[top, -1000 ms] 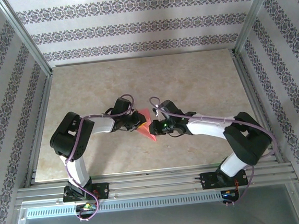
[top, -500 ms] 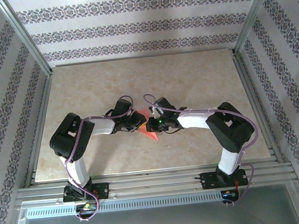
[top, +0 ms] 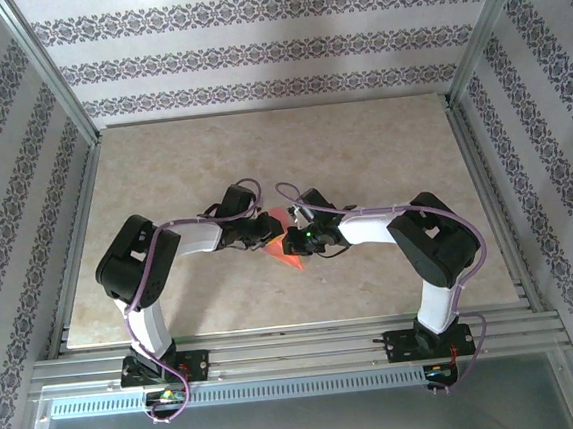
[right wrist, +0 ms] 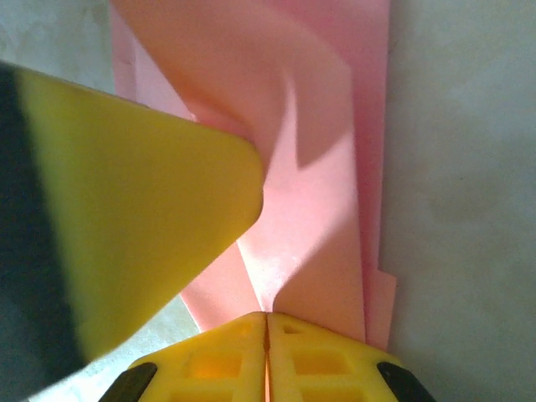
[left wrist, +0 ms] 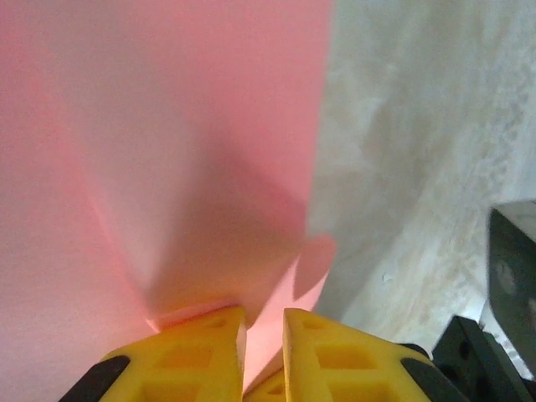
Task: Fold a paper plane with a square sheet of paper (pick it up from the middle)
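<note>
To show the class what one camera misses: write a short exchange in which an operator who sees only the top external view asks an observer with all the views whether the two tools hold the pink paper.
Operator: From above, the pink paper is mostly hidden. Is the left tool gripping it?
Observer: No. The paper shows between its yellow fingers, which stand apart.
Operator: And the right tool?
Observer: Its jaws are pressed together on a raised fold of the paper, and folded layers lie beneath that fold.
</note>
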Robot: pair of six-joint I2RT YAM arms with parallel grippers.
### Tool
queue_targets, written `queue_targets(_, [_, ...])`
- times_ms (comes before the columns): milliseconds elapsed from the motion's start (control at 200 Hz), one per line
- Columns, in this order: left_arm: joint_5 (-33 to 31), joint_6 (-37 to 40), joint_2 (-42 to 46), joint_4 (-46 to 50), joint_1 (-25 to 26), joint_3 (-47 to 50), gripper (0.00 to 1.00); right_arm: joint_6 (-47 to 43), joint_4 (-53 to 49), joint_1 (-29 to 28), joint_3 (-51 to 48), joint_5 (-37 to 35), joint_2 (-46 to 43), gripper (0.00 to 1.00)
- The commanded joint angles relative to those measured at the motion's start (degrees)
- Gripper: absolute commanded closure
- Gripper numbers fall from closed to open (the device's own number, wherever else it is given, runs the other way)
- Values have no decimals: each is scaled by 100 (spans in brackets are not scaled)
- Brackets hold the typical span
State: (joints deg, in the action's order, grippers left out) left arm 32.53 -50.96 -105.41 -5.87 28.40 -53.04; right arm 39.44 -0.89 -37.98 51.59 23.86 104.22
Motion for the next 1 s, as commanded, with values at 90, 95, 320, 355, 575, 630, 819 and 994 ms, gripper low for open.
queue_targets(90, [2,1114,414,926,22,-324,79,88,-448,62,-177,-180,210,89])
queue_targets(95, [-4,1114,415,928,23,-323,79,85,-448,62,-176,-180,211,89])
queue_targets(320, [68,788,391,494,29,6,81,73,-470,70,-106,-171,212,89])
queue_targets(355, [69,760,353,466,30,38,82,73,-470,69,-101,-171,218,89])
queue_targets(575, [294,763,-16,368,44,-52,87,81,-504,63,-53,-137,254,88])
queue_targets(630, [313,797,-87,387,43,-97,88,81,-514,60,-44,-136,272,89])
queue_targets(819, [-1,1027,-222,708,44,-196,88,33,-614,52,-35,-177,304,89])
queue_targets(994, [-622,1283,-174,1234,-96,-409,87,-135,-915,44,-27,-319,292,89])
